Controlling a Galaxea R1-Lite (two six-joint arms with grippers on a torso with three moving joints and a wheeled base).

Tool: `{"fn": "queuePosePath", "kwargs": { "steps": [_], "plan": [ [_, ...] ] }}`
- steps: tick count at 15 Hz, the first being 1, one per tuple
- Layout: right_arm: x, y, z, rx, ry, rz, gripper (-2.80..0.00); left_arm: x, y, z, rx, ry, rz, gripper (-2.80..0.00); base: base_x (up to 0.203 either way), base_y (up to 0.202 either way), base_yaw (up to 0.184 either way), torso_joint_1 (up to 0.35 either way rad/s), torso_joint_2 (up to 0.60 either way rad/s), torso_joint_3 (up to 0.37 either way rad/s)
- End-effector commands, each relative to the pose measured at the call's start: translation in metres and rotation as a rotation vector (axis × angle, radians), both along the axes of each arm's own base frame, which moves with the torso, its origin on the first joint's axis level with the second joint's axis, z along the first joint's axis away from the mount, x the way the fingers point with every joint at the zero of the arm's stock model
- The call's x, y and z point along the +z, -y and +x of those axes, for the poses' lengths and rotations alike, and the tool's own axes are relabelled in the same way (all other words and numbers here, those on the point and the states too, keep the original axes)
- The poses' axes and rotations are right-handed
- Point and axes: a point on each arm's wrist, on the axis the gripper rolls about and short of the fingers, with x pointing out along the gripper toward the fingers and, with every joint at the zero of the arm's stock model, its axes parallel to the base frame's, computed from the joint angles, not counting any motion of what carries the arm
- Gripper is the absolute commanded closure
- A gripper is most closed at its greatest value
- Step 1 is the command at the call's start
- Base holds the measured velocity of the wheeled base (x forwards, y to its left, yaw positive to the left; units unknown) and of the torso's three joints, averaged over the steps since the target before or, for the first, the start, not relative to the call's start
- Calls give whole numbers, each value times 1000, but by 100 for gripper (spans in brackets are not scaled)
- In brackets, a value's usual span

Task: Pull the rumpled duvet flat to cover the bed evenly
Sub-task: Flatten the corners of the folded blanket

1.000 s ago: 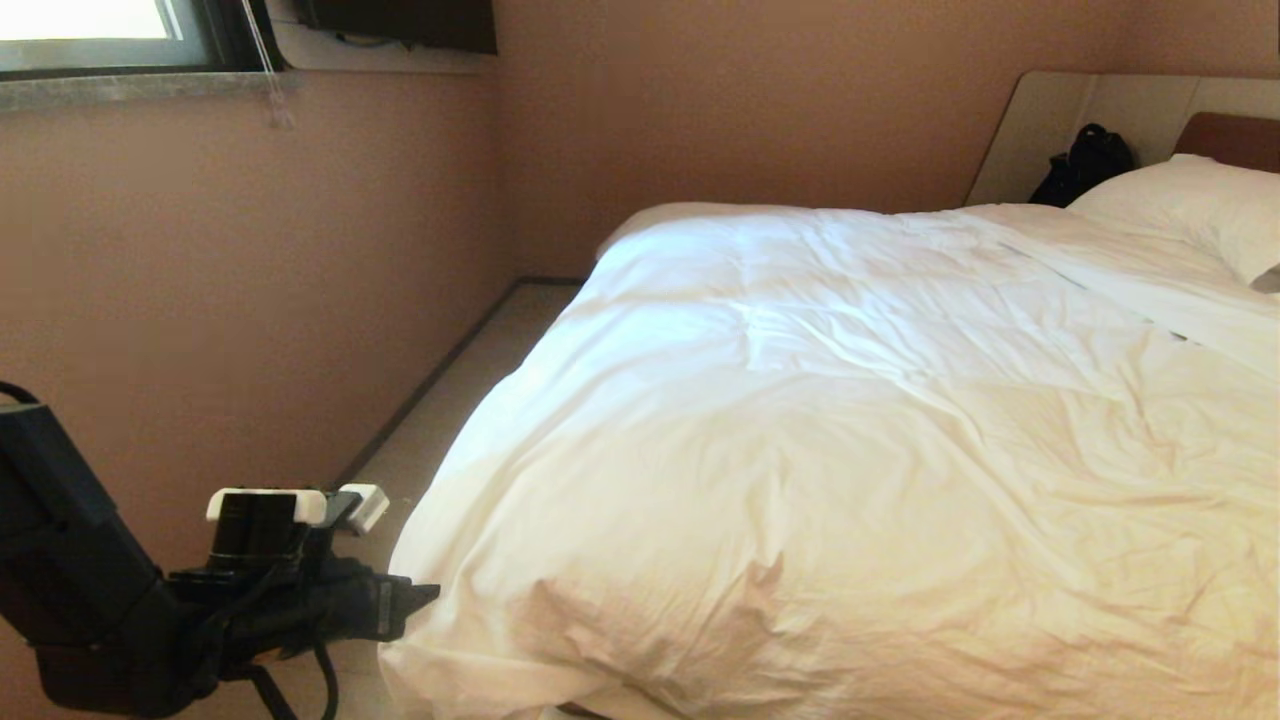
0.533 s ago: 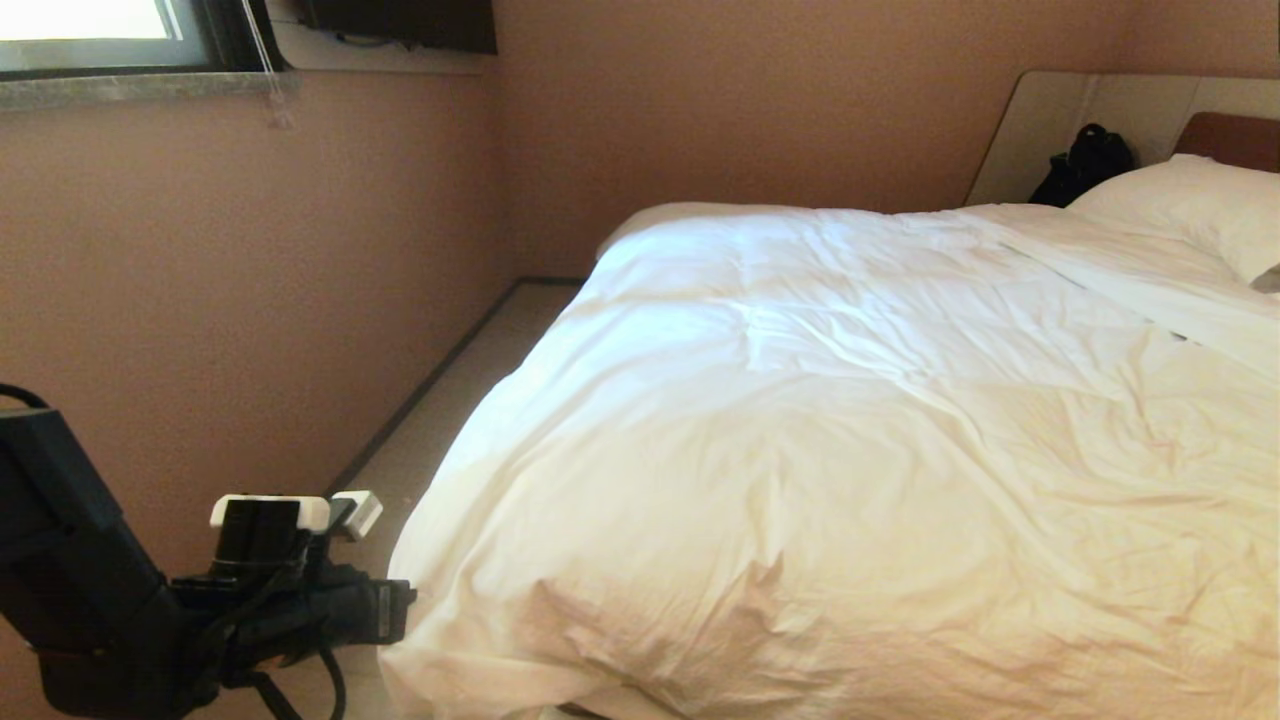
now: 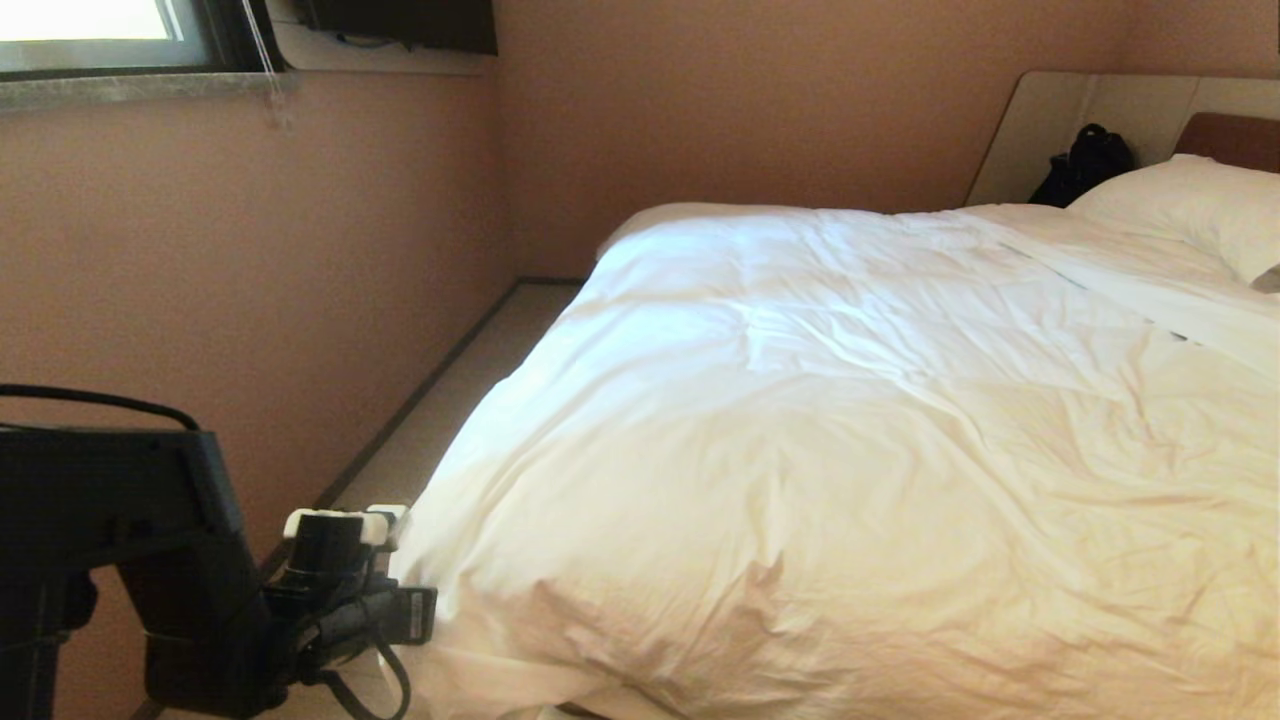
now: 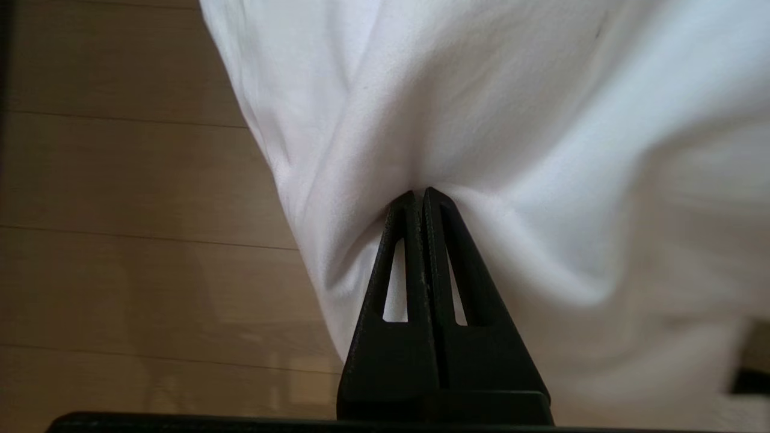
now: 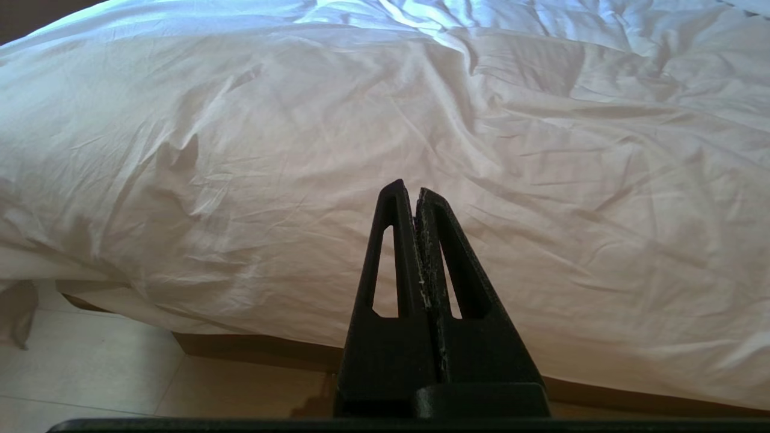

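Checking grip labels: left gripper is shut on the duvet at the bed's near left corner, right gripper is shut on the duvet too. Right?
Half right. The left gripper is shut on the duvet, but the right gripper is shut on nothing: the right wrist view shows its closed tips short of the duvet, with no cloth between them.

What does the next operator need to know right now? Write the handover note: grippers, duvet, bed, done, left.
Left gripper: shut on the duvet, pinching a fold at its near left corner, where it hangs over the floor.
Right gripper: shut, empty, short of the duvet's near edge at the foot of the bed.
Duvet: spread over most of the bed, wrinkled, bunched at the near left corner; pillow at the head end.
Done: corner gripped.
Left: pull that corner out flat, then even the cover across the bed.
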Motion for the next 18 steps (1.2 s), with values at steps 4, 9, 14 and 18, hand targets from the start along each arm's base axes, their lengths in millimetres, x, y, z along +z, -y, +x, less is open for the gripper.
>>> {"fn": "queuePosePath", "kwargs": {
  "steps": [4,9,14,18],
  "plan": [
    [0,0,0,1,0,0,0,-39,24,-17,-20,-34,125,0,0,0,0,0,0,0],
    [0,0,0,1,0,0,0,-42,28,-37,-75,-97,162,0,0,0,0,0,0,0],
    [0,0,0,1,0,0,0,-33,23,-64,-100,-139,174,0,0,0,0,0,0,0],
    [0,0,0,1,0,0,0,-23,28,-91,-147,-98,164,0,0,0,0,0,0,0]
  ]
}}
